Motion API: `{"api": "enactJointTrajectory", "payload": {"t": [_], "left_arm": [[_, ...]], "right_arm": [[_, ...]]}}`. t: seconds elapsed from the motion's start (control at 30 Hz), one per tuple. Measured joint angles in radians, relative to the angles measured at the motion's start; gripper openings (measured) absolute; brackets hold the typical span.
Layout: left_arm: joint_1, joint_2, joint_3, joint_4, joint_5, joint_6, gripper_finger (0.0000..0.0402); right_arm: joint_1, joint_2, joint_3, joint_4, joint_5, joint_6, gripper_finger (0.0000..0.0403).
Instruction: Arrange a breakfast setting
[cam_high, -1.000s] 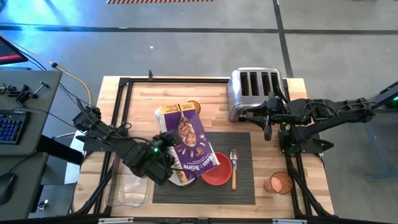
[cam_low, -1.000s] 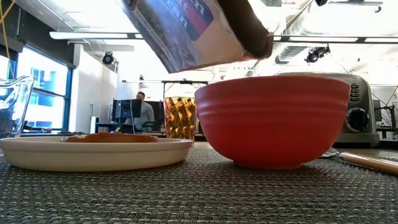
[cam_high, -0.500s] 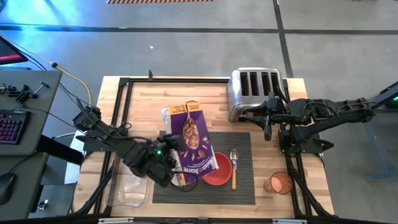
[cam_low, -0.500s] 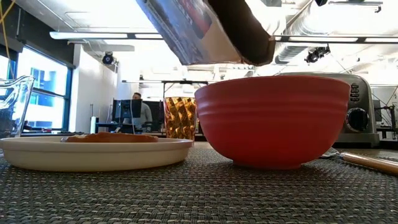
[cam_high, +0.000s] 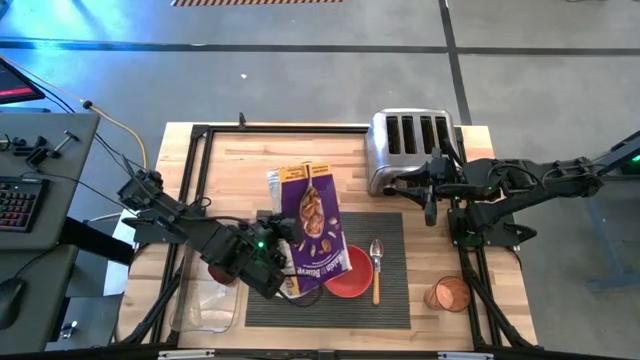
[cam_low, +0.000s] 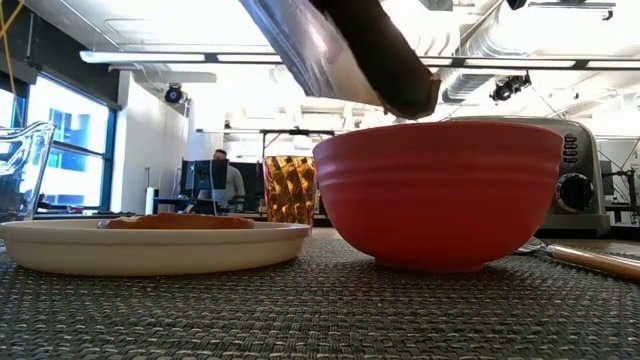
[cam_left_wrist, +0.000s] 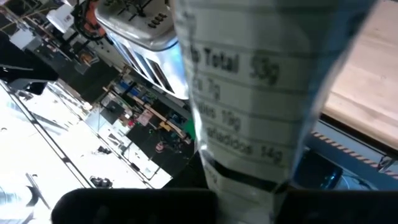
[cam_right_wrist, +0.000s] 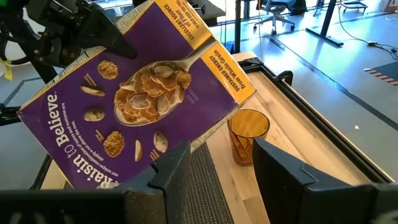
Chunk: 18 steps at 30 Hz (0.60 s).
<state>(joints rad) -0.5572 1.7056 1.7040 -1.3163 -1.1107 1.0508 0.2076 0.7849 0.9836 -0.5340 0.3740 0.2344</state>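
Observation:
My left gripper (cam_high: 270, 250) is shut on a purple cereal box (cam_high: 312, 222) and holds it slanted in the air. The box's low end (cam_low: 400, 85) hangs just over the red bowl (cam_high: 350, 278) on the dark ribbed mat (cam_high: 392, 238). Right of the bowl, the wooden-handled spoon (cam_high: 376, 268) lies on the mat. The white plate (cam_low: 150, 245) rests on the mat left of the bowl, with a bagel half (cam_low: 180, 221) on it; the box and arm hide it from above. Beside the toaster, my right gripper (cam_high: 432, 205) hangs open, holding nothing. My left gripper holds the cereal box by its long narrow side, the one with the nutrition table (cam_left_wrist: 245, 165). It comes from the table's left and slants a little downward. The box itself hides how the fingers sit on it. The box is lifted clear and tipped, its low end over the bowl.
The chrome toaster (cam_high: 410, 148) stands at the far right of the table. An amber glass (cam_low: 290, 188) stands behind the plate. A copper-coloured cup (cam_high: 447, 295) sits right of the mat, and a clear tray (cam_high: 205, 305) lies at the near left corner.
My left gripper has rolled at the wrist, turning the cereal box with it. The box's high far end has swung toward the table's right. The box now lies more along the near-far line, with its low end steeper and still over the bowl.

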Motion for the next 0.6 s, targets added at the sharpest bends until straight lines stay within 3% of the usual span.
{"api": "enactJointTrajectory", "payload": {"t": [0.6], "left_arm": [[0.027,0.034,0.000,0.050,-0.082,0.096,0.0000]], "right_arm": [[0.000,0.000,0.000,0.000,0.000,0.000,0.0154]]}}
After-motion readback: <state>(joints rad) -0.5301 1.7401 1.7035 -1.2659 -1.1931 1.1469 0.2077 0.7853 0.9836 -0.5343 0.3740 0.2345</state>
